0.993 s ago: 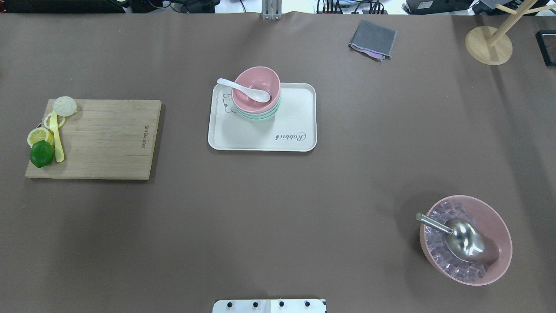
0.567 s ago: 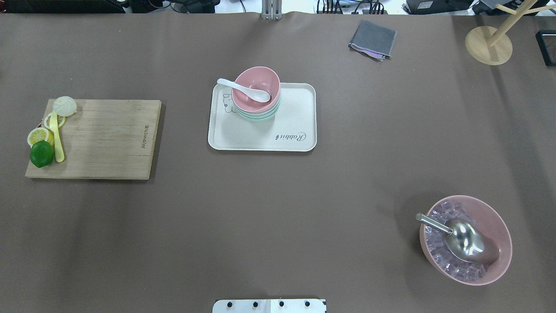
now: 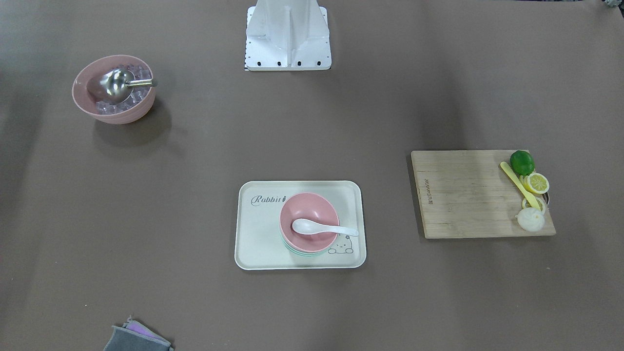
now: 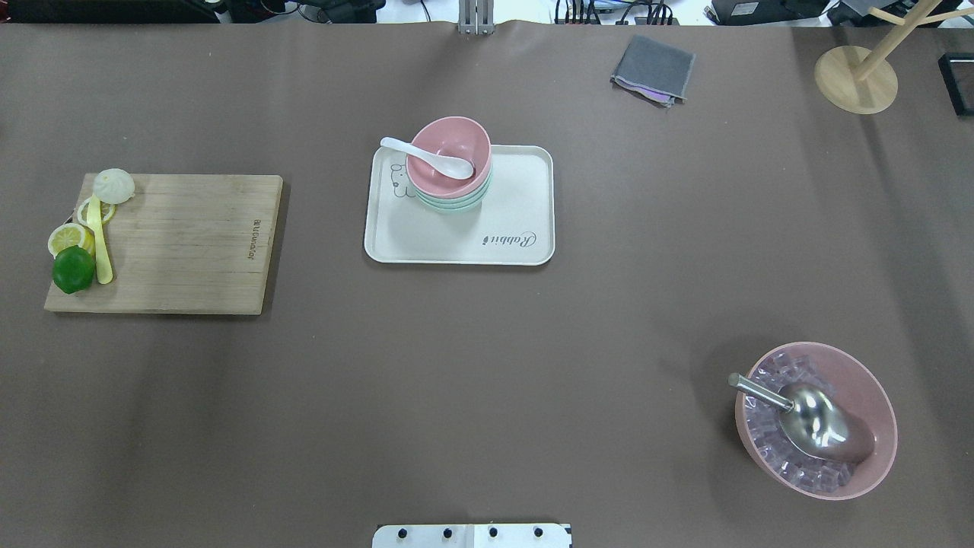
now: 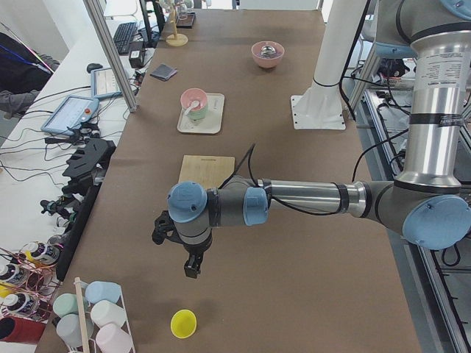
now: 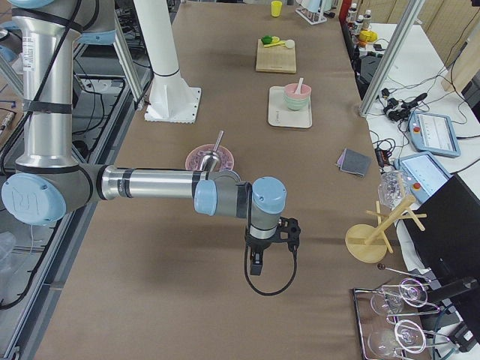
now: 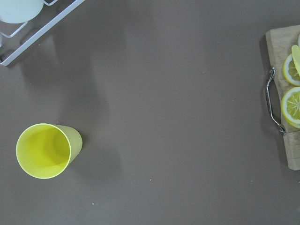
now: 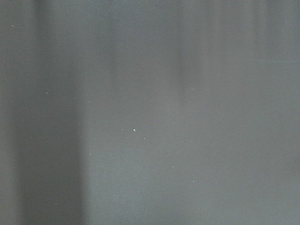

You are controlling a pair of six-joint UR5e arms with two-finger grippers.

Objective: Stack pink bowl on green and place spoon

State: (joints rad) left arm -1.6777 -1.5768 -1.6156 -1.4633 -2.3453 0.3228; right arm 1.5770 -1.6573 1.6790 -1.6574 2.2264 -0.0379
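Note:
The pink bowl (image 4: 449, 152) sits nested on the green bowl (image 4: 450, 204) at the far side of the white tray (image 4: 517, 198). The white spoon (image 4: 426, 156) lies in the pink bowl, its handle over the rim. The front view shows the same stack: pink bowl (image 3: 317, 209), green bowl (image 3: 304, 252), spoon (image 3: 321, 227), tray (image 3: 258, 229). My left gripper (image 5: 193, 268) hangs over bare table far off at the table's left end. My right gripper (image 6: 255, 268) hangs over bare table at the right end. I cannot tell whether either is open or shut.
A wooden cutting board (image 4: 183, 243) with a lime (image 4: 73, 269), lemon slices and an onion lies at the left. A large pink bowl (image 4: 875, 403) of ice with a metal scoop stands near right. A grey cloth (image 4: 654, 68) lies far right. A yellow cup (image 7: 44, 151) stands below my left wrist.

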